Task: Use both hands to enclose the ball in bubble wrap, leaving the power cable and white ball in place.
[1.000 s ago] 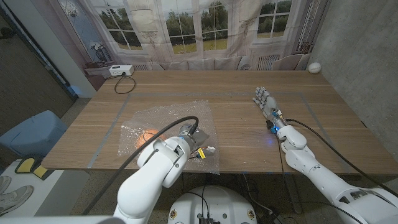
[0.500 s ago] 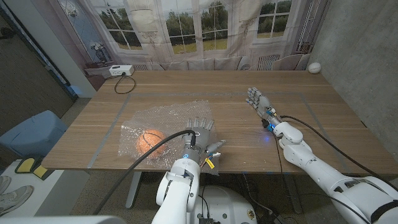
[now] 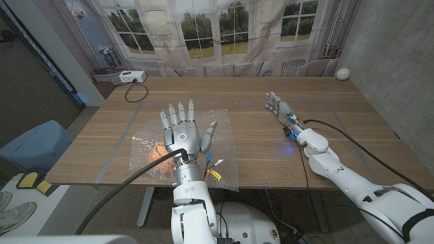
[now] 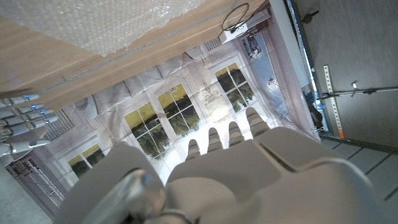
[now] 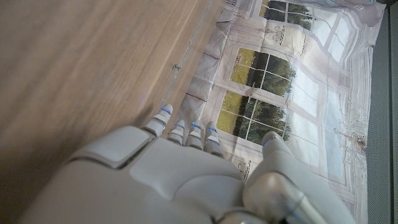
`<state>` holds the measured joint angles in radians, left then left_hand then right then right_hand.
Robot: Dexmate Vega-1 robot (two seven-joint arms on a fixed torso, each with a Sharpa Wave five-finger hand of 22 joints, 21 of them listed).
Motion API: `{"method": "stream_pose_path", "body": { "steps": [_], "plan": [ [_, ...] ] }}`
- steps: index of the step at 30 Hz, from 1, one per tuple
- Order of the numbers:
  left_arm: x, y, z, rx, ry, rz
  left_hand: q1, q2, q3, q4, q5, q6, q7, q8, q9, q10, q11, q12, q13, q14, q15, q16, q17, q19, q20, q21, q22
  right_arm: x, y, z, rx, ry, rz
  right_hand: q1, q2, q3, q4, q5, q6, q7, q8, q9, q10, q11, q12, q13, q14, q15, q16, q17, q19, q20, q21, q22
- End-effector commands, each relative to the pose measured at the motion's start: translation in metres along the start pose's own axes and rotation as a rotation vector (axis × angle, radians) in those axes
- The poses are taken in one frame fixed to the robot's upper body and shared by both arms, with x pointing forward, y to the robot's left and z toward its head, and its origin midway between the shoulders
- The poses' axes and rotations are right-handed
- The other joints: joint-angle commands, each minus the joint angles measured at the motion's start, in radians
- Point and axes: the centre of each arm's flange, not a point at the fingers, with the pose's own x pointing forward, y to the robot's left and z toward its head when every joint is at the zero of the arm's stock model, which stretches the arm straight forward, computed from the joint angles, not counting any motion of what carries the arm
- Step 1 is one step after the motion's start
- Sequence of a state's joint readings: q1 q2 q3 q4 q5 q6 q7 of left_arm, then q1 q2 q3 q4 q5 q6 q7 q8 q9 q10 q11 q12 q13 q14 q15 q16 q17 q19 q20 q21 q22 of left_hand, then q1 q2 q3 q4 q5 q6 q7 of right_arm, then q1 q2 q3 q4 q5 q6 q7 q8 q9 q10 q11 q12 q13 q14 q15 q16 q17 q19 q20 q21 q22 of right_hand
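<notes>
The left hand (image 3: pixel 182 131) is raised, fingers spread and empty, above the bubble wrap (image 3: pixel 152 130); the right hand (image 3: pixel 278 105) is held open, holding nothing, over the bench (image 3: pixel 258 146).

- The head view is evenly and softly lit from above; the pale wooden table (image 3: pixel 258 129) carries a mild sheen across its middle.
- The printed window backdrop (image 3: pixel 224 30) is the brightest area, slightly washed out.
- The crinkled clear bubble wrap sheet (image 3: pixel 146 146) throws small white glints.
- A small blue light glows at the wrist of the white right hand (image 3: pixel 277 105), tinting the wood beside it.
- Straight lines bow toward the head view's edges.
- In both wrist views the close white casings of the left hand (image 4: pixel 249 174) and right hand (image 5: pixel 180 168) look soft, and the wood in the right wrist view is smeared.
</notes>
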<state>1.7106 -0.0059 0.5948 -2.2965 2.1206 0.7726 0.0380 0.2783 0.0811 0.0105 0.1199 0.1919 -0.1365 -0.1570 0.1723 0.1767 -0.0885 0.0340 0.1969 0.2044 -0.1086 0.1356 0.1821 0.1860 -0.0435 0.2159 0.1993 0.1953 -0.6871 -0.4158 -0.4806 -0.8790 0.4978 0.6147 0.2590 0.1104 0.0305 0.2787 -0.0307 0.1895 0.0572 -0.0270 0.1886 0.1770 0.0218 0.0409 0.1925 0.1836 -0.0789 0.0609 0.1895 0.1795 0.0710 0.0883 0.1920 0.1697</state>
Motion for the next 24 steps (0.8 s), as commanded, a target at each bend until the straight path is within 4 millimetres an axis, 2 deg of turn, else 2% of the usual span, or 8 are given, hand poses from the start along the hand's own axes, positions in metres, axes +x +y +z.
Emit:
{"method": "stream_pose_path", "body": {
  "steps": [1,8,12,17,20,24],
  "plan": [
    [-0.021,0.02,-0.026,0.126,0.276,-0.026,0.025,-0.002,0.004,-0.022,0.004,-0.046,0.015,0.003,0.004,-0.018,0.021,0.009,0.003,0.017,0.011,0.012,0.0,0.009,0.001,0.011,0.004,0.03,0.01,0.046,-0.212,-0.182,0.023,0.011,-0.036,-0.018,-0.02,0.015,0.017,-0.028,0.005,0.003,0.006,0.001,0.004,0.003,0.025,0.01,0.01,0.002,0.018,0.013,0.008,0.005],
    [-0.027,0.009,-0.032,0.128,0.362,-0.138,0.058,0.002,0.018,-0.049,0.0,-0.021,0.021,0.023,0.005,0.009,0.029,0.025,0.005,0.062,0.008,0.026,0.0,0.042,0.001,0.026,0.008,0.038,0.009,0.055,-0.213,-0.216,0.05,0.015,-0.038,-0.019,-0.024,0.017,0.021,-0.028,0.006,0.004,0.009,0.0,0.005,0.003,0.03,0.009,0.01,0.001,0.023,0.011,0.009,0.005],
    [-0.025,-0.005,-0.042,0.083,0.419,-0.234,0.067,0.004,0.023,-0.057,-0.001,-0.032,0.022,0.019,0.006,0.004,0.026,0.024,0.006,0.066,0.009,0.025,0.001,0.052,0.001,0.03,0.009,0.04,0.003,0.057,-0.22,-0.213,0.056,0.017,-0.039,-0.019,-0.026,0.018,0.022,-0.028,0.006,0.004,0.01,0.0,0.005,0.003,0.031,0.008,0.01,0.001,0.023,0.008,0.009,0.005],
    [-0.021,-0.018,-0.053,0.06,0.474,-0.305,0.075,-0.003,0.023,-0.066,-0.002,-0.043,0.032,0.017,0.006,-0.012,0.036,0.019,0.007,0.053,0.024,0.018,0.001,0.065,0.003,0.035,0.01,0.041,-0.001,0.057,-0.229,-0.205,0.056,0.018,-0.039,-0.019,-0.028,0.02,0.022,-0.028,0.005,0.004,0.012,0.0,0.005,0.003,0.032,0.008,0.01,0.001,0.025,0.006,0.009,0.005],
    [-0.019,-0.022,-0.054,0.058,0.465,-0.302,0.077,-0.005,0.022,-0.069,-0.003,-0.039,0.041,0.019,0.007,-0.015,0.043,0.019,0.008,0.048,0.029,0.015,0.001,0.066,0.003,0.035,0.01,0.041,-0.002,0.058,-0.228,-0.206,0.061,0.019,-0.039,-0.02,-0.029,0.02,0.022,-0.028,0.005,0.004,0.012,0.001,0.005,0.003,0.033,0.01,0.009,0.001,0.025,0.006,0.009,0.005],
    [-0.019,-0.021,-0.045,0.076,0.403,-0.171,0.083,-0.004,0.025,-0.075,-0.003,-0.024,0.039,0.026,0.008,-0.013,0.044,0.022,0.008,0.037,0.017,0.01,0.002,0.062,0.002,0.031,0.009,0.039,-0.006,0.06,-0.216,-0.218,0.038,0.02,-0.04,-0.02,-0.03,0.021,0.022,-0.028,0.004,0.004,0.01,0.001,0.004,0.003,0.032,0.012,0.009,0.001,0.024,0.007,0.008,0.006]
  ]
}}
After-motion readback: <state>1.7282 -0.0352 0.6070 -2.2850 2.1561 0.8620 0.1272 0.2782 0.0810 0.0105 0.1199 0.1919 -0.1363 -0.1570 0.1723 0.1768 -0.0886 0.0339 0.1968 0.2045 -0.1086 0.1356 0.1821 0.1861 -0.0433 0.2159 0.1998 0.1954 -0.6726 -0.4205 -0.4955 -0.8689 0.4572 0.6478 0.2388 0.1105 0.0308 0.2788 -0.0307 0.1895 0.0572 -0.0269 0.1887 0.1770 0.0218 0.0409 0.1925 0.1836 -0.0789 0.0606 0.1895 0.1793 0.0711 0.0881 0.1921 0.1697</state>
